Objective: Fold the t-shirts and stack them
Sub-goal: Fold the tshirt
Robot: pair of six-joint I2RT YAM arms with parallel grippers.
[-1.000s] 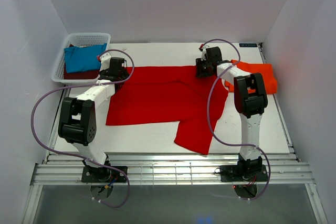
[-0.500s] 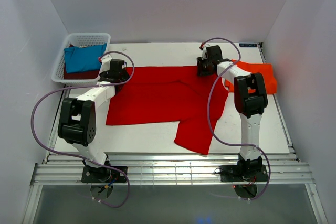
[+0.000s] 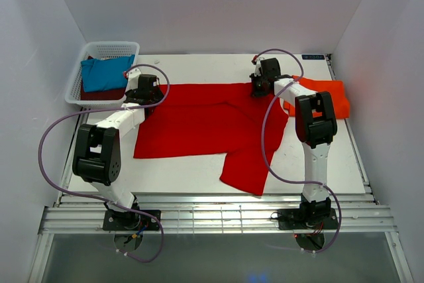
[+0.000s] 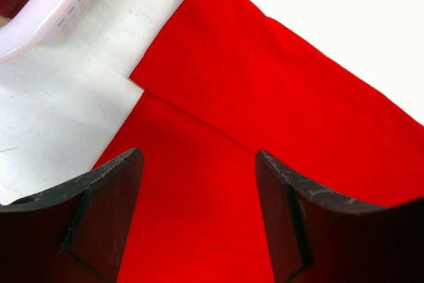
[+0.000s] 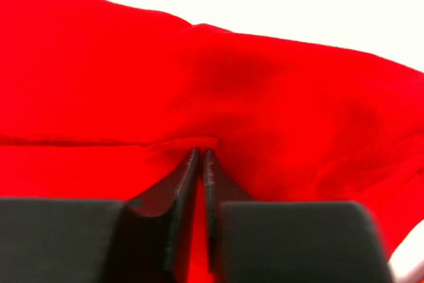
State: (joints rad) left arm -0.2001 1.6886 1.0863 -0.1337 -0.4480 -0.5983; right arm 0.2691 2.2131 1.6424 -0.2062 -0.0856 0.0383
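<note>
A bright red t-shirt (image 3: 199,124) lies spread across the table, with one part hanging toward the near edge. My left gripper (image 3: 147,95) hovers open over its far left corner. In the left wrist view red cloth (image 4: 278,84) fills the space between the wide-apart fingers (image 4: 112,197) of the left gripper (image 4: 199,157). My right gripper (image 3: 260,88) is at the shirt's far right edge. There, in the right wrist view, the right gripper (image 5: 201,154) is shut on a raised fold of the red t-shirt (image 5: 132,64). An orange-red t-shirt (image 3: 328,97) lies folded at the right.
A white mesh basket (image 3: 106,48) stands at the far left and holds a teal-blue t-shirt (image 3: 106,74) over a dark maroon one (image 3: 99,94). Its rim (image 4: 59,4) shows near the left gripper. White walls enclose the table on three sides.
The right gripper has closed from partly open onto the fold of red cloth. The left gripper has stayed open and shifted only slightly.
</note>
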